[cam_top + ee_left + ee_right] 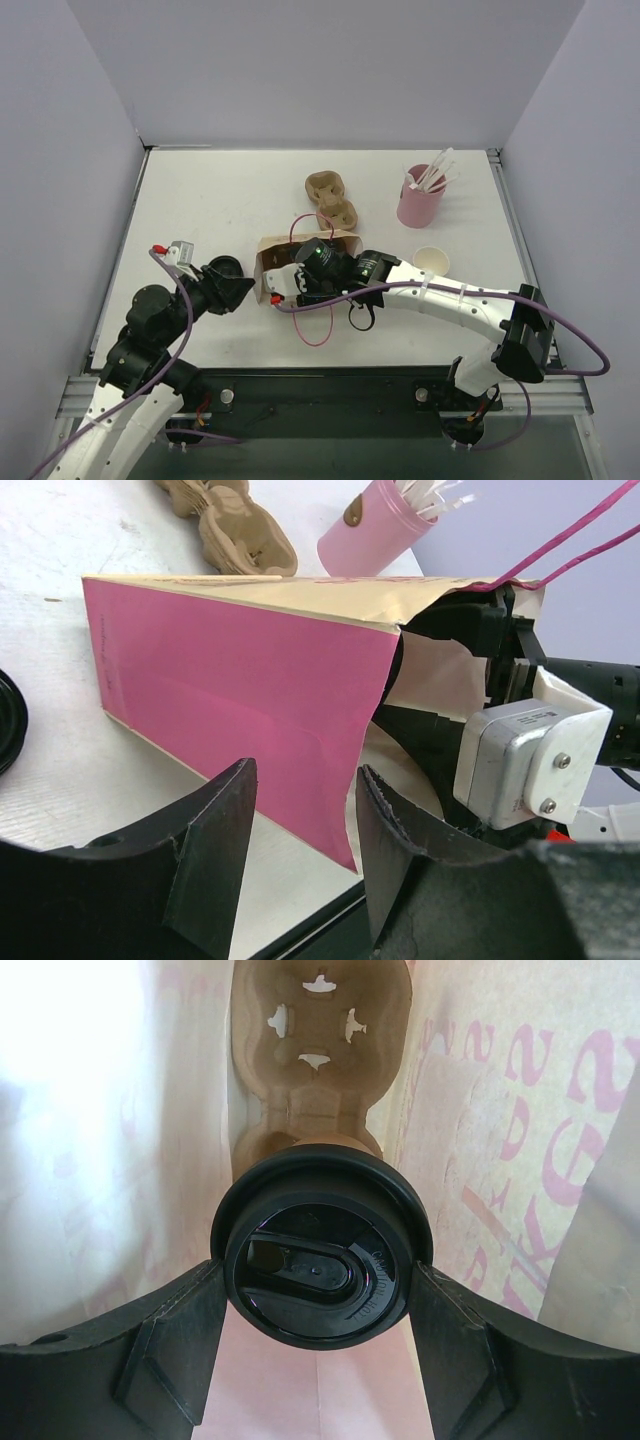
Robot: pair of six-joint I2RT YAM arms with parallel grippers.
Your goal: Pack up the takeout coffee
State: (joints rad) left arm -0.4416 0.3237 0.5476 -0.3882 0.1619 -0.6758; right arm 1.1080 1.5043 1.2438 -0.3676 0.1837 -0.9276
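Inside the paper bag point(230, 680), my right tool point(316, 1285) has a finger pressed to either side of a lidded coffee cup point(318, 1260), gripping it at the level of its black lid. I hold it from above like this so it goes straight down onto the moulded-pulp tray point(318, 1050) on the bag's floor. The cup's kraft body shows just beyond the lid, at the nearer socket, but I cannot tell whether it is fully seated. The farther socket, with its cut flaps, holds nothing.

At the bag's mouth my left tool point(305, 770) is spread wide, both fingers just short of the near paper wall without pinching it. I judge it is there to steady the bag and keep the mouth from folding onto my right wrist. The bag seems to stand upright on the desk point(220, 200), its cord handles point(315, 328) flopped outward.

A second kraft cup point(432, 260), unlidded and white inside, sits just beside my right forearm, apart from the bag. A spare pulp tray point(332, 198) lies just behind the bag, with a pink cup of white sticks point(419, 203) farther right. A black round thing point(8, 720), probably a loose lid, lies near my left tool. The paper walls crowd my right fingers closely, and those are what I would snag.
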